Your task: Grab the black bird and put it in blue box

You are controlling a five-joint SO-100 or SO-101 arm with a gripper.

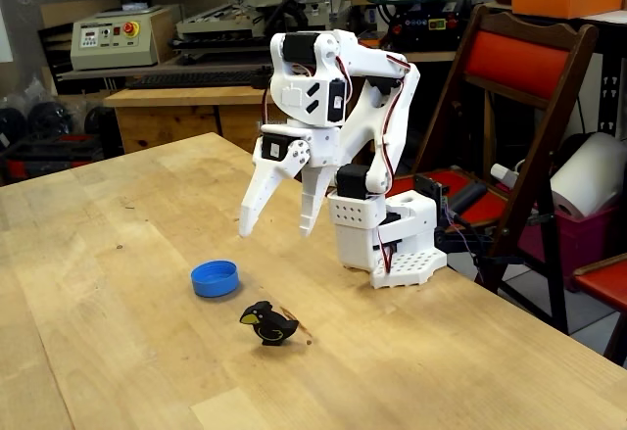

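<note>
The black bird [268,323], with a yellow beak and face patch, stands upright on the wooden table [118,254] in the fixed view, its beak to the left. The blue box [215,278], a shallow round blue dish, lies empty on the table just up and left of the bird. My white gripper [275,228] hangs in the air above and behind both, fingers pointing down and spread apart, holding nothing. It is well above the table, a little right of the dish.
The arm's white base [387,244] stands near the table's right edge. A red folding chair [519,107] and a paper roll [588,175] are beyond that edge. Workbenches with machines fill the background.
</note>
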